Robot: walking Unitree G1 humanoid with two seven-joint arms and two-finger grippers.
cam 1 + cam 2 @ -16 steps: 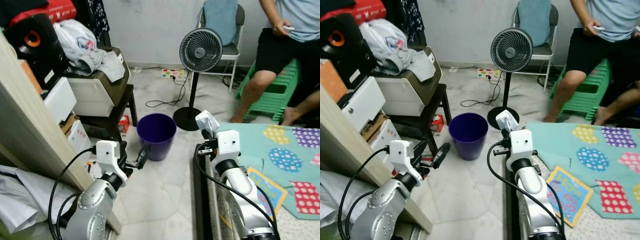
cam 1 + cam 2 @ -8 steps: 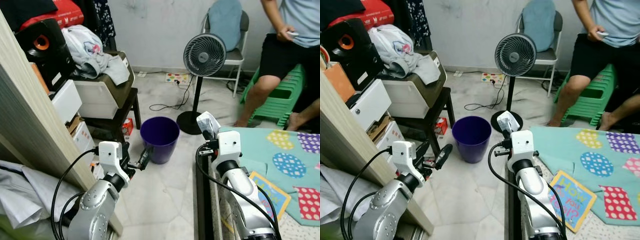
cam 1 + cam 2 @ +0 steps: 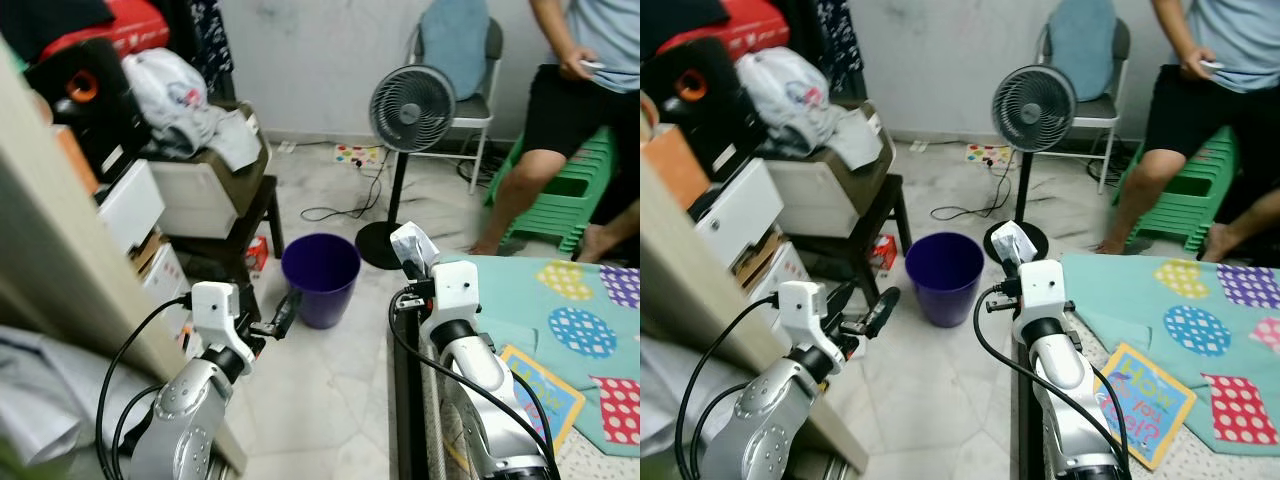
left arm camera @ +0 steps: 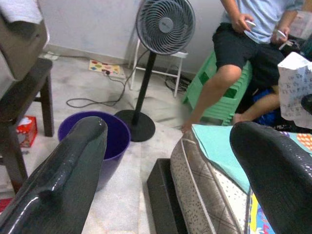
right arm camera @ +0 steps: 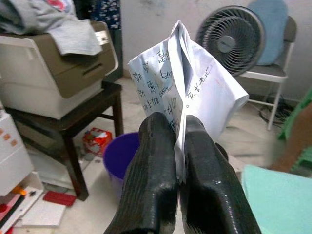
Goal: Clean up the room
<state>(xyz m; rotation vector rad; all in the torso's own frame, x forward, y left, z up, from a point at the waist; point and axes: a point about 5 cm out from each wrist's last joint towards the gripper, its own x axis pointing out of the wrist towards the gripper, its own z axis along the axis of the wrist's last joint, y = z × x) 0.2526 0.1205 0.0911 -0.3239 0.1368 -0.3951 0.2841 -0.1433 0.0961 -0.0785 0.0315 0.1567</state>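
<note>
Purple bin [image 3: 320, 278] slightly nearer, view steadier.

Left gripper [image 4: 170, 146] fingers stand wide apart, nothing between them. Beyond: purple bin [image 4: 105, 141] on pale floor, standing fan [image 4: 165, 29] just behind it, seated person [image 4: 253, 44] on green stools [image 4: 222, 85], mattress edge [image 4: 195, 185].

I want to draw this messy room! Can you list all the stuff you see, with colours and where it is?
Bin: one, purple, on the floor between the arms.
Paper: one, white with writing, pinched in the right gripper.
Fan: one, black, standing behind the bin.
Chair: one, grey with a blue cloth, by the wall.
Printer: one, beige, on a dark stool, clothes on top.
Blanket: one, teal with dotted patches, on the right.
Person: one, sitting on green stools.
Left gripper: open, empty.
Right gripper: shut on the paper.
</note>
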